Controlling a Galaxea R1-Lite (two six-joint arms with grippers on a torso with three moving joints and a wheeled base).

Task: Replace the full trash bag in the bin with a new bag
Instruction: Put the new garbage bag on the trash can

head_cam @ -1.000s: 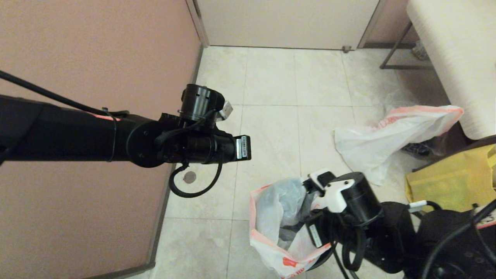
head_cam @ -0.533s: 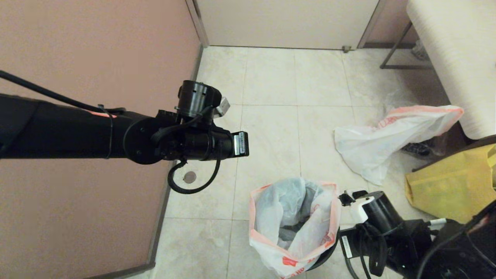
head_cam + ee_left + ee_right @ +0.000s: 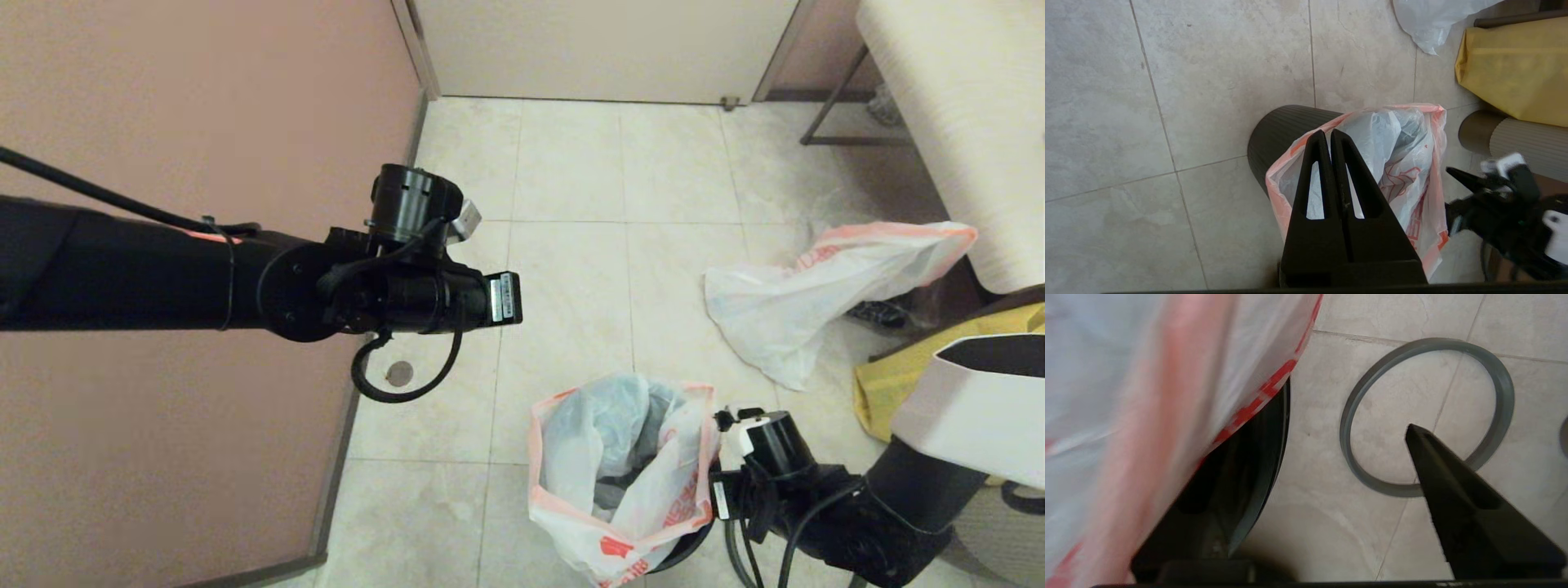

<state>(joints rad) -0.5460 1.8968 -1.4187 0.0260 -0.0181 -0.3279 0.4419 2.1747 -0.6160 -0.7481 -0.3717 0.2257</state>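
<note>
1. At the left of the head view the left arm [image 3: 163, 278] stretches level across the pink wall, well above the floor tiles [image 3: 571, 269]. Its wrist view shows the left gripper [image 3: 1329, 136] with both fingers pressed together, holding nothing, hanging over bare floor tiles.
2. In the lower middle of the head view stands the bin [image 3: 682, 551], small, round and dark; only a sliver shows under the plastic. The left wrist view shows its ribbed side wall [image 3: 1278, 134].
3. The full trash bag [image 3: 620, 482] sits in the bin, its orange-pink mouth band standing open above the rim, red print on the side facing the right arm.
4. Just right of the bag, in the lower right of the head view, is the right gripper [image 3: 722, 423]. In its wrist view one finger [image 3: 1453, 486] is clear of the bag and the other is hidden behind the plastic, so the fingers stand wide apart; I cannot tell whether the hidden one touches the bag.
5. A grey rim ring [image 3: 1502, 400] lies flat on the tiles beside the bin, off it.
6. In the right middle of the head view the new bag [image 3: 816, 286] lies limp on the floor, apart from the bin.
7. At the far right sits a yellow fabric bag [image 3: 890, 380].
</note>
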